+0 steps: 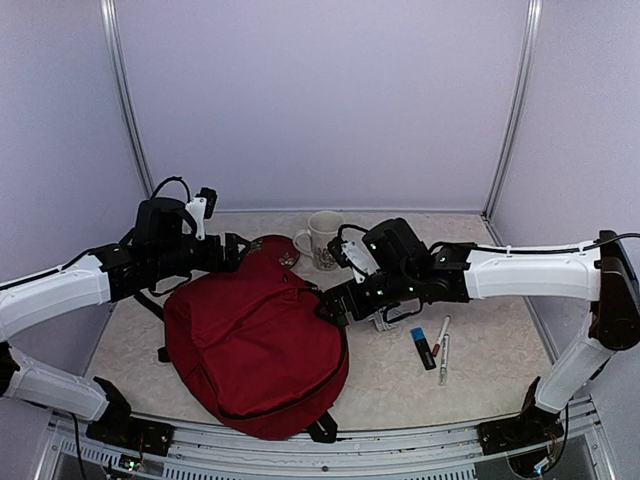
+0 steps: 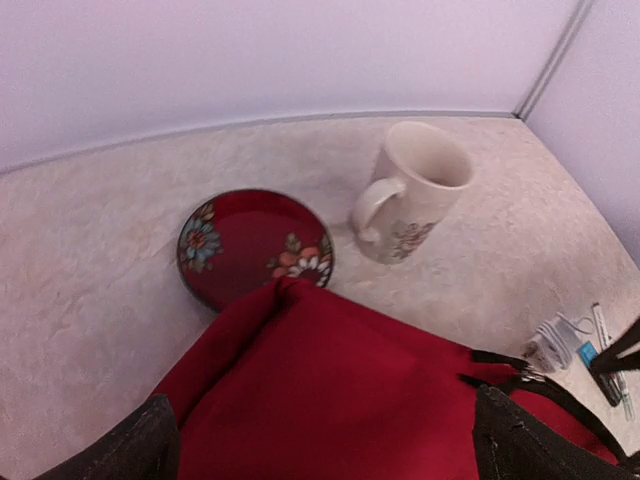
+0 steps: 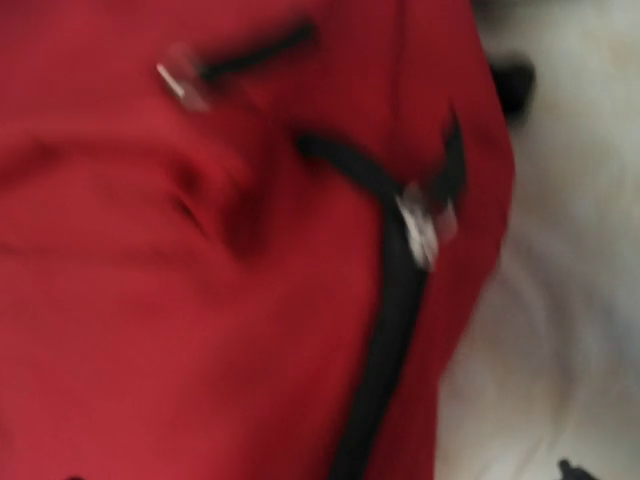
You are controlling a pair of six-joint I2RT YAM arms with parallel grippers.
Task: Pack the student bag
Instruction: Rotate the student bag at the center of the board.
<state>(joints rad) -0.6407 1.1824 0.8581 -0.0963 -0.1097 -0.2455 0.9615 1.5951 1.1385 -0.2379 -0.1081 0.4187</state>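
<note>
Pale tabletop (image 1: pixel 480 380) under student bag (image 1: pixel 255 345), mug (image 1: pixel 325 240) behind

Fixed overhead view and two wrist views, all sharing the student bag (image 1: pixel 250 345)
The top camera looks down from high at the near edge over the whole table (image 1: pixel 500 390); the left wrist camera faces the back wall (image 2: pixel 250 60) across bag, plate (image 2: pixel 240 240) and mug (image 2: pixel 415 190); the right wrist camera sits very close on red fabric, blurred
</note>
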